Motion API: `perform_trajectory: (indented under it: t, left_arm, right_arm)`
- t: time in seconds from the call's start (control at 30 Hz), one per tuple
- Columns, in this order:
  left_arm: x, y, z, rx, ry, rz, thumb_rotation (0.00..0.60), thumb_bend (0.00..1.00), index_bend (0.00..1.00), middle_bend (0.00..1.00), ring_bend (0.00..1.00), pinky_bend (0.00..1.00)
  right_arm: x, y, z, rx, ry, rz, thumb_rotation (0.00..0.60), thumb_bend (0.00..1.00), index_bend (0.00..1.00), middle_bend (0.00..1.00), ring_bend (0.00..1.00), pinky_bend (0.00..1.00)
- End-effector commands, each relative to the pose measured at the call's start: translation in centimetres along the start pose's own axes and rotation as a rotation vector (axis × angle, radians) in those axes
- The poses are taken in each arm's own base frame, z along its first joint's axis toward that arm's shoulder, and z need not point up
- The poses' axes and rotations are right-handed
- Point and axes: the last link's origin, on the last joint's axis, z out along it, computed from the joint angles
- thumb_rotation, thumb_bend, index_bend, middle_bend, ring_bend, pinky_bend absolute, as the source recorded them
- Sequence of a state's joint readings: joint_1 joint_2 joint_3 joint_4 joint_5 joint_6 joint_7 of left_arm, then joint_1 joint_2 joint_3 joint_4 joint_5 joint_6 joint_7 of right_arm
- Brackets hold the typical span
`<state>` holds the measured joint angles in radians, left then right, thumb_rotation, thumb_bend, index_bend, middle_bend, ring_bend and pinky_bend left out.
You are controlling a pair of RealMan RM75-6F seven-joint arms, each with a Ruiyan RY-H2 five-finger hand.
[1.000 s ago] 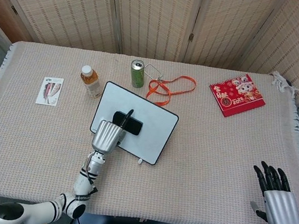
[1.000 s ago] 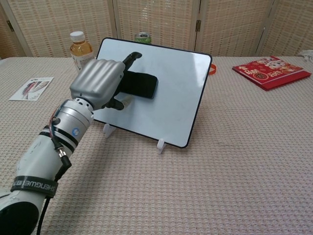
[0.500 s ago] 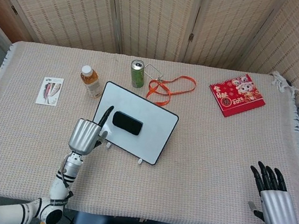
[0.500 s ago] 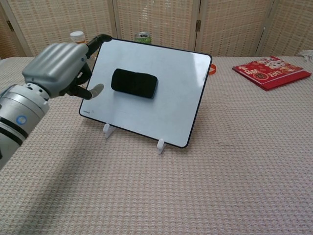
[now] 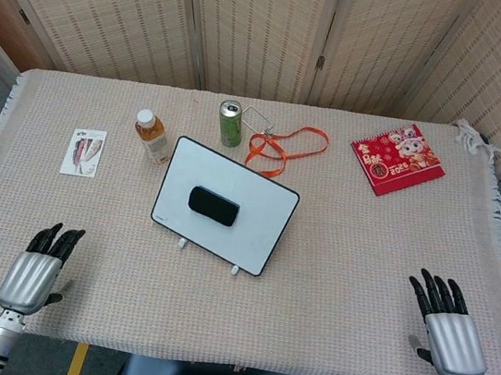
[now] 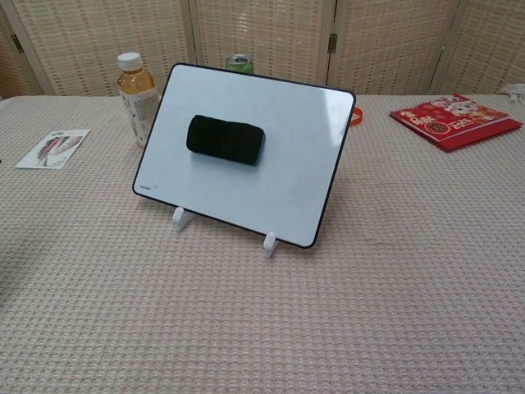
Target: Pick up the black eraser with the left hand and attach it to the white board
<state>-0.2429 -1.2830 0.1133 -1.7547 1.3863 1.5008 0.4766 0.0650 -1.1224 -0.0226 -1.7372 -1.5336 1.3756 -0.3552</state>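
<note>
The left robot hand (image 5: 33,276) hovers empty with fingers spread above the near left edge of the tabletop (image 5: 345,247); the right robot hand (image 5: 449,339) hovers likewise, near right. The black eraser (image 6: 225,139) clings to the tilted white board (image 6: 295,164). It looks light, blocky and soft-faced, best gripped across its short sides.

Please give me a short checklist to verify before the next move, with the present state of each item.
1. Black eraser sits on the white board: ok.
2. Board upright on its small feet, tilted back: ok.
3. Left hand free of the eraser, fingers apart, at the near table edge: ok.
4. Right hand empty, fingers apart: ok.
5. Bottle beside the board standing: ok.
6. Eraser holds firmly: cannot tell.
</note>
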Motion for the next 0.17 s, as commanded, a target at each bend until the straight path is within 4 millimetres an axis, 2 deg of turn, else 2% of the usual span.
perform_trajectory:
  t: [0.03,0.17]
  left_arm:
    - [0.35,-2.17,-1.85,0.058,0.025,0.003,0.600,0.31,0.00,0.01,0.00,0.00]
    - [0.25,-2.27,-1.63,0.054,0.029,0.020,0.600,0.30,0.00,0.00,0.00,0.00]
  right_arm:
    - [-0.10,-0.05,0.14,0.001,-0.006,-0.001,0.600,0.26,0.00,0.00,0.00,0.00]
    - [0.21,-0.04,-0.08,0.002,0.010,0.006,0.600,0.26,0.00,0.00,0.00,0.00]
